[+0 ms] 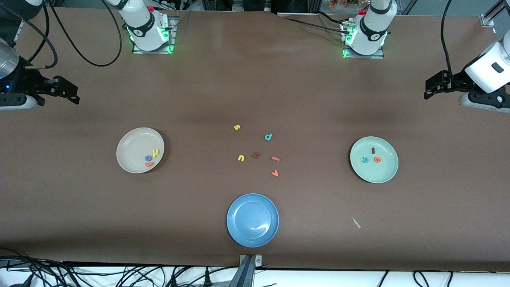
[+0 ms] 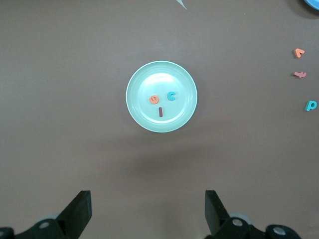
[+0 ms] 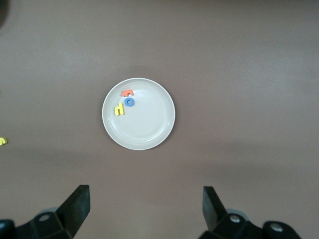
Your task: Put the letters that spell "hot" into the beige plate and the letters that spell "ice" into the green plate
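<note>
The beige plate (image 1: 133, 145) (image 3: 144, 127) lies toward the right arm's end and holds the yellow h (image 1: 155, 152) (image 3: 119, 109), blue o (image 1: 148, 158) (image 3: 129, 101) and orange t (image 1: 149, 163) (image 3: 127, 92). Toward the left arm's end, the green plate (image 1: 378, 173) (image 2: 149, 82) holds the dark red i (image 1: 373, 150) (image 2: 160, 111), teal c (image 1: 365, 160) (image 2: 171, 95) and orange e (image 1: 377, 160) (image 2: 154, 99). My left gripper (image 1: 429, 88) (image 2: 148, 209) hangs open and empty over bare table at its end. My right gripper (image 1: 71, 91) (image 3: 146, 206) does the same at its own end.
A blue plate (image 1: 252, 229) lies near the table's front edge, with nothing in it. Loose letters lie mid-table: yellow s (image 1: 237, 127), teal d (image 1: 268, 137), yellow u (image 1: 240, 158), a dark red letter (image 1: 256, 155), a pinkish f (image 1: 275, 158), orange v (image 1: 275, 173). A white scrap (image 1: 356, 222) lies nearer the front camera than the green plate.
</note>
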